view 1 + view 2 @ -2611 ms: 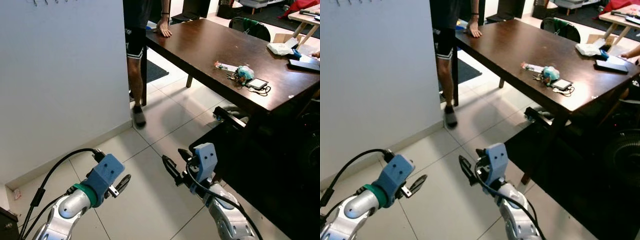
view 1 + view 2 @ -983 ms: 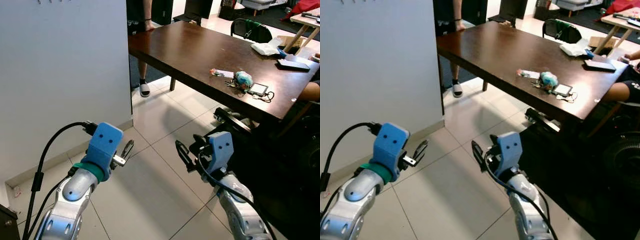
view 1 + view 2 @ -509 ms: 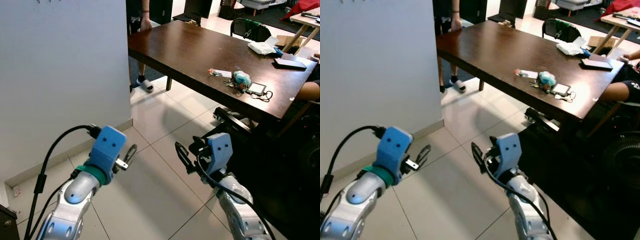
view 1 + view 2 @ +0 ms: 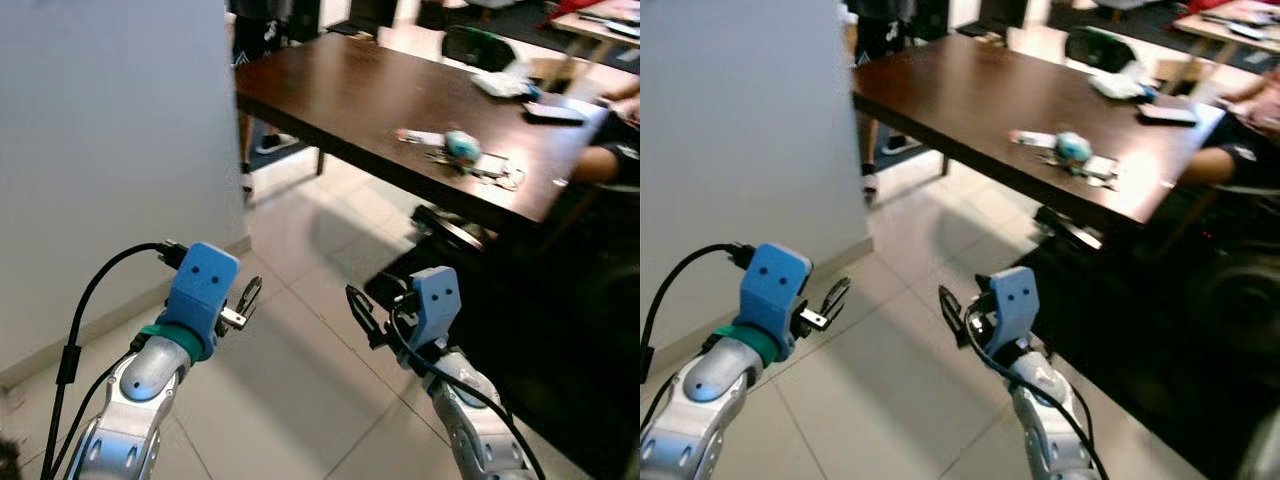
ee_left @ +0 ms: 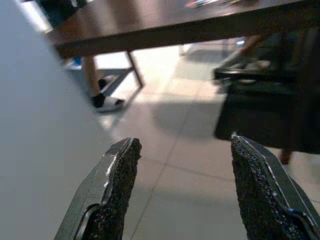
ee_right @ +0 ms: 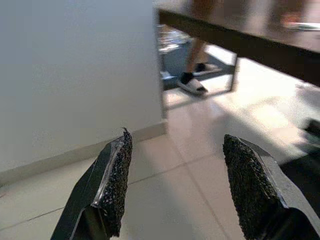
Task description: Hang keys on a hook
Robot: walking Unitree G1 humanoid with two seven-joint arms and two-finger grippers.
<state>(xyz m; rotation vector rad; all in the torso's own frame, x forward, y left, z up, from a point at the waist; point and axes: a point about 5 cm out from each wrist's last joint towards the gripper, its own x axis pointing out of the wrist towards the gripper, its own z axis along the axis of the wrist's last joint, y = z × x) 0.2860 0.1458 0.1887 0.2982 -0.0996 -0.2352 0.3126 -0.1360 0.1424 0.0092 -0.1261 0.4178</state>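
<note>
wall [image 4: 100, 150]: seen across the left of the frame; no hook can be made out on it.
left gripper [image 4: 247, 300]: held at lower left over the floor [image 4: 290, 400], fingers spread wide, nothing carried.
right gripper [image 4: 366, 318]: held at lower centre, fingers spread wide, nothing carried.
person [image 4: 262, 40]: legs seen at top, behind the table's far corner.
table [image 4: 350, 90]: dark wood, stretched across the upper right.
keys [image 4: 452, 148]: laid on the table at upper right, beside a teal charm, well apart from both grippers.
step: approach to the table is judged to be under way; blur suggests walking.
advice: the table edge should be squared up to and motion stopped before the keys are reached for; the right gripper is judged nearer.
</note>
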